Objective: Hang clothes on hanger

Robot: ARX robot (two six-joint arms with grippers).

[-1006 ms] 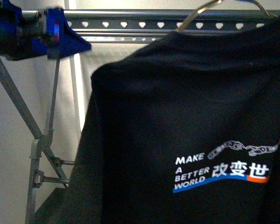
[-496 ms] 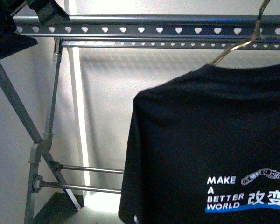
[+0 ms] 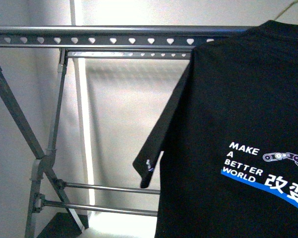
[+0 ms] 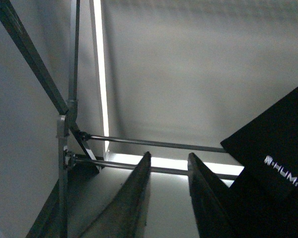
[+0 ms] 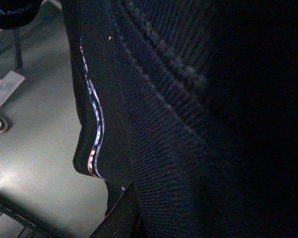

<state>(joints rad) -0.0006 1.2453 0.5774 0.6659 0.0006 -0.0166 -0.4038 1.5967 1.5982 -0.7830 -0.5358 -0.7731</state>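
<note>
The black T-shirt hangs before the grey hanger, covering the right end of its heart-punched top rail. The left claw is part-open and empty, pointing toward the hanger's lower bars. The right claw sits close against the shirt cloth, and its opening cannot be told.

T-shirt moved right and higher, shoulder now overlapping rack top rail; sleeve flared out
</note>
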